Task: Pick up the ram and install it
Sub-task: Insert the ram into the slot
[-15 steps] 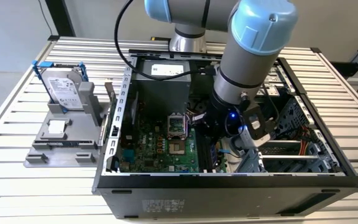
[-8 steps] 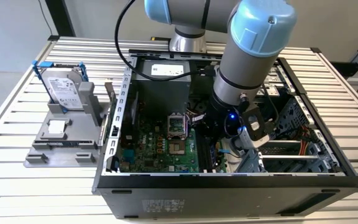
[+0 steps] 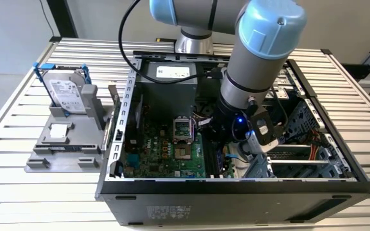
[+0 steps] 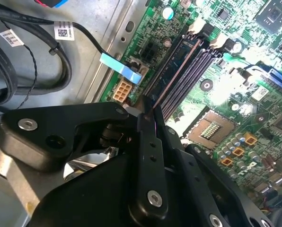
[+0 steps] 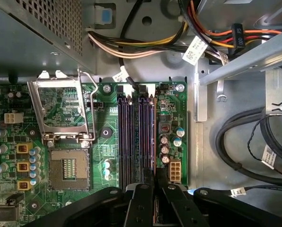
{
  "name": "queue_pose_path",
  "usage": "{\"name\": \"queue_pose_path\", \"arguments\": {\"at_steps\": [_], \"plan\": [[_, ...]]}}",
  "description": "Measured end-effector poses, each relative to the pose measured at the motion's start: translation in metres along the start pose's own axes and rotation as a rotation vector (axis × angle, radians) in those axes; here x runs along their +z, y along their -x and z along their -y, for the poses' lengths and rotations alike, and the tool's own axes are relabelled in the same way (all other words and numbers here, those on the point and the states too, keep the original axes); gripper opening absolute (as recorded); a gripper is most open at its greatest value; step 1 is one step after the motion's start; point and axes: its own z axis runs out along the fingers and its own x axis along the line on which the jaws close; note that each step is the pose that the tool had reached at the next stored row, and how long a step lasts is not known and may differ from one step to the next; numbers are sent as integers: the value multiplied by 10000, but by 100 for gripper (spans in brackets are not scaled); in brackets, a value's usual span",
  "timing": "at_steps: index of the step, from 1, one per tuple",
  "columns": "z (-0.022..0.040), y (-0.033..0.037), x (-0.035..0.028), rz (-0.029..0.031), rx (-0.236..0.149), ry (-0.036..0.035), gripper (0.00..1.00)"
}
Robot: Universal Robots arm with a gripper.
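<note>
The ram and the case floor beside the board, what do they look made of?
The ram looks like dark laminated circuit board, matt, judging by its thin flat edge standing in the slots. The case floor appears to be bare sheet metal, dull grey, with punched holes and folded tabs.

You get even, bright room light; glare whitens the motherboard in the second wrist view, and the near gripper blurs

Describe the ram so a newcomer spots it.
Inside the open computer case, find the green motherboard and its row of long dark slots. The ram is the thin stick on edge at the slot farthest from the processor socket, pinched by the gripper; neighbouring slots look empty.
</note>
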Motion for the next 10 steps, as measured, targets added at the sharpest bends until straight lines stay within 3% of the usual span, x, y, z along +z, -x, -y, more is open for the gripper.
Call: {"name": "queue_pose_path", "arguments": {"at_steps": [4,10], "plan": [[0,0,7,-41,-53,-4,0],[3,2,76,-69,-51,-12,0]]}}
